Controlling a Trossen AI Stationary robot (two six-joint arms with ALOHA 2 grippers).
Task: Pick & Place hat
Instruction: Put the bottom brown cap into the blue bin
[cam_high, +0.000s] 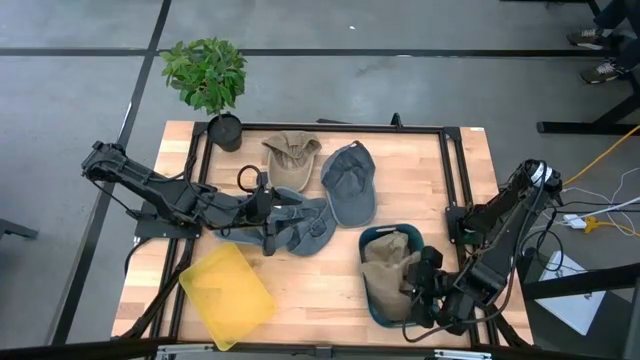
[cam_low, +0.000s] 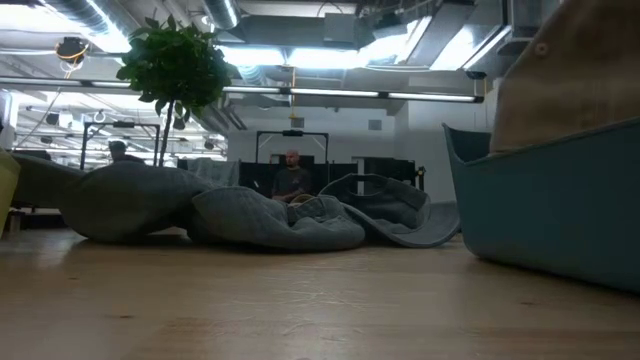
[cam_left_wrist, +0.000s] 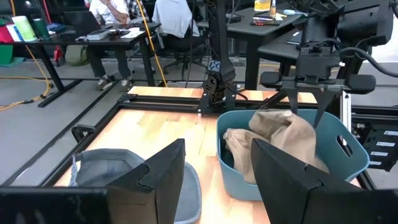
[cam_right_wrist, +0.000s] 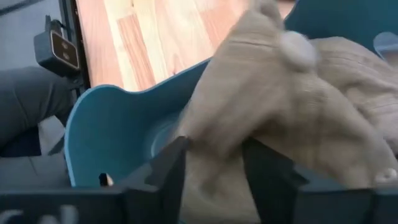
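Tan hat (cam_right_wrist: 292, 118) blurred, cut off.

A grey concrete floor (cam_high: 420, 30) crossed by dark lines surrounds the light wooden table (cam_high: 410, 215). Beyond it stand black-legged office desks (cam_left_wrist: 106, 37) and a dark swivel chair (cam_left_wrist: 186, 43) — long ceiling strip lights (cam_low: 330, 95) glow overhead — and a seated person (cam_low: 291, 175) is visible far back.
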